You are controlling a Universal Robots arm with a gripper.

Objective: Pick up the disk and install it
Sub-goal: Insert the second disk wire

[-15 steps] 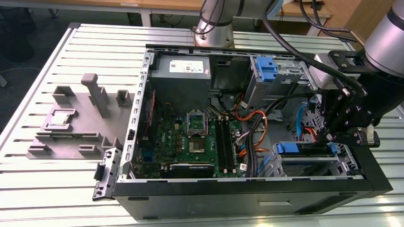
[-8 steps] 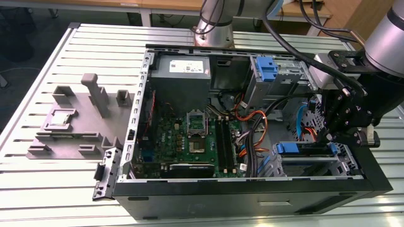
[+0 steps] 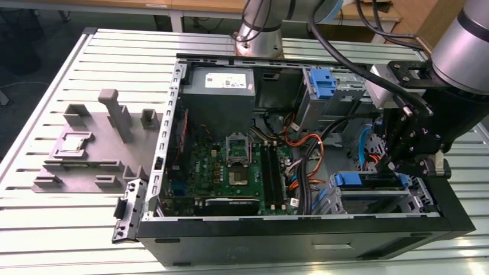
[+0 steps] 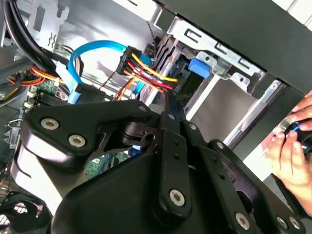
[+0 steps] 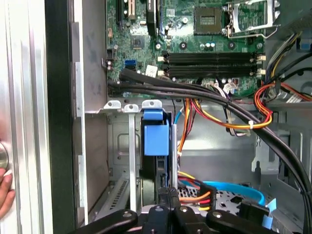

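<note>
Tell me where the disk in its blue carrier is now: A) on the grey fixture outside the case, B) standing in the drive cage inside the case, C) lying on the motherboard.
B: in the first wrist view the disk stands edge-on between the metal drive cage walls, just beyond the end effector.

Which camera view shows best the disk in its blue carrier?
The first wrist view: the disk stands edge-on in the drive cage, blue carrier facing the camera. The exterior view shows its blue end beside the gripper; the second wrist view shows a blue tab.
</note>
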